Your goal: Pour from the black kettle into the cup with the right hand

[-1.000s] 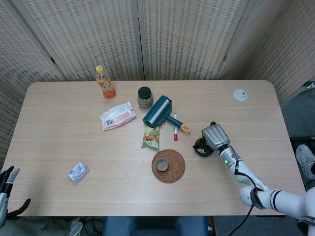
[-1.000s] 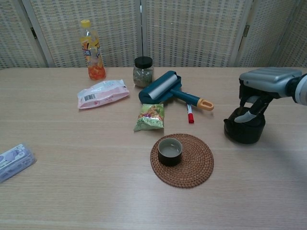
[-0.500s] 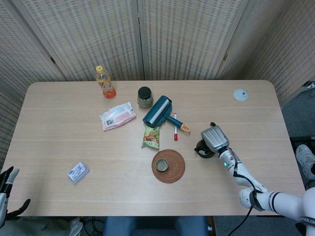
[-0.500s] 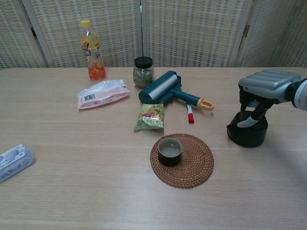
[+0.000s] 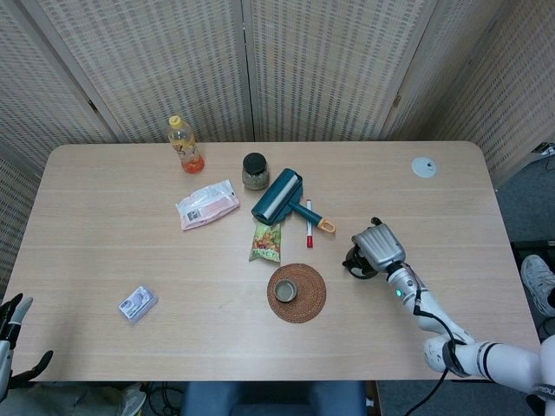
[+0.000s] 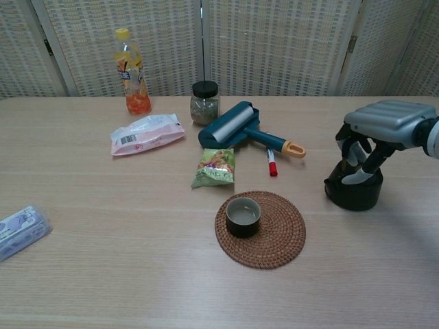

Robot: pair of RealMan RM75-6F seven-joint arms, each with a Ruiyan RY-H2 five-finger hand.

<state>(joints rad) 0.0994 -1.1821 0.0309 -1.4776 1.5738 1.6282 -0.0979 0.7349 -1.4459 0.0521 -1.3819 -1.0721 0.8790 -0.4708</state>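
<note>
The black kettle (image 6: 353,193) stands upright on the table, right of the cup; in the head view only its left edge (image 5: 354,263) shows past my hand. My right hand (image 6: 384,120) (image 5: 378,245) hovers over its top, fingers loosened and apart, one fingertip touching the rim. The small dark cup (image 6: 243,214) (image 5: 285,290) sits on a round woven coaster (image 6: 282,238) (image 5: 313,303). My left hand (image 5: 10,336) hangs off the table's front left corner, fingers spread, holding nothing.
Behind the coaster lie a snack packet (image 6: 215,166), a red pen (image 6: 271,163) and a teal lint roller (image 6: 230,125). Further back stand a jar (image 6: 205,102) and an orange drink bottle (image 6: 127,72). A white packet (image 6: 147,134) and a tissue pack (image 6: 20,229) lie left.
The kettle has shifted slightly right and nearer and now rests still. My right hand's fingers, earlier hooked down into the kettle's handle, have lifted and spread.
</note>
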